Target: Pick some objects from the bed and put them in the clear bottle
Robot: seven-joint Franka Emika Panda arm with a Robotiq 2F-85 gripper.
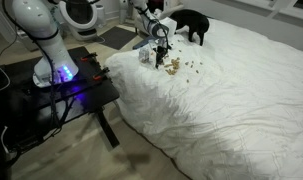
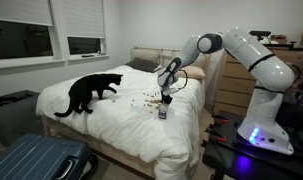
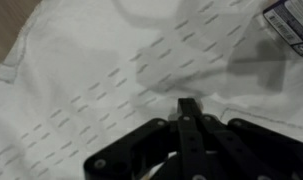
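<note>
1. Nearest in an exterior view is a ribbed blue suitcase point(image 2: 36, 160) on the floor. No brand on it can be read.
2. The bed point(image 2: 121, 128) fills the middle under a rumpled white duvet.
3. The clear bottle point(image 2: 162, 114) stands upright on the duvet near the right edge of the bed.
4. The gripper point(image 2: 167, 98) hangs just beside the bottle, pointing down, between it and the objects point(image 2: 146, 100). These tan bits lie scattered just beyond.
5. Only the wrist view shows the gripper point(image 3: 188, 108) jaws: pressed together, narrow, with nothing visibly between them. It also shows a blue-and-white label point(image 3: 291, 22) at the top right edge, its writing too blurred to read.
6. Farther back a black cat point(image 2: 88, 92) stands on the bed.
7. Both exterior views show the black table point(image 1: 76, 85) carrying the robot base.
</note>
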